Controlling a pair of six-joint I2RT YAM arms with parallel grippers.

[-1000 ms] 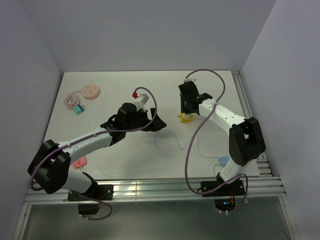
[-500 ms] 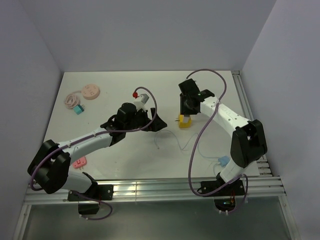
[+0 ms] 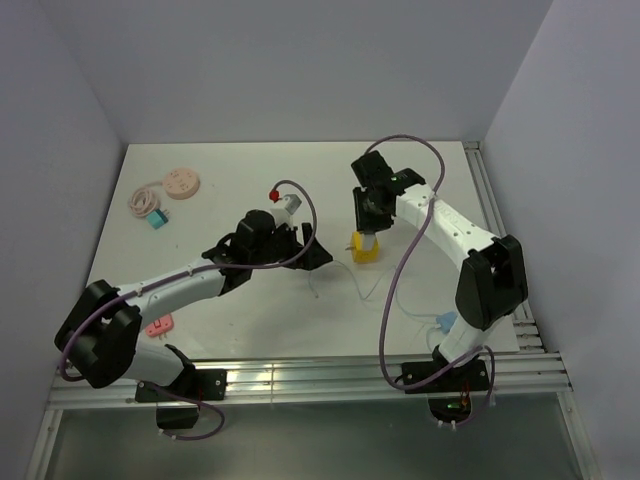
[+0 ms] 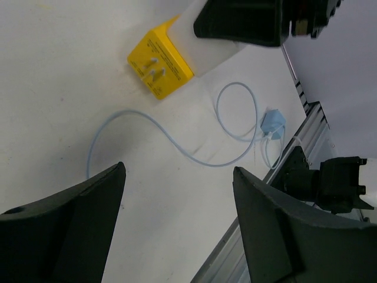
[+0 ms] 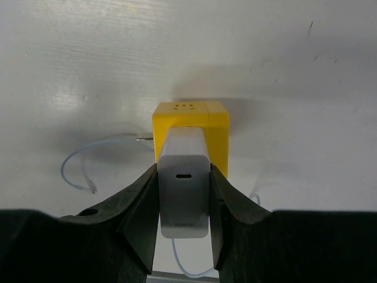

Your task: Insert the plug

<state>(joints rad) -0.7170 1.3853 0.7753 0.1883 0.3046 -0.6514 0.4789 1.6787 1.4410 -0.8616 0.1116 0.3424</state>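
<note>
1. The prongs of the white plug (image 5: 184,206) are hidden where it meets the yellow socket cube (image 5: 189,118), mid-frame; I cannot tell how deep it sits.
2. My right gripper (image 5: 184,177) clamps the plug's sides, wrist bent down.
3. My left gripper (image 4: 177,200) hovers spread wide, holding nothing.

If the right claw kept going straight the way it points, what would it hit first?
The yellow socket cube, directly beyond the white charger that the right gripper clamps. The charger seems to touch it, though depth is unclear.
</note>
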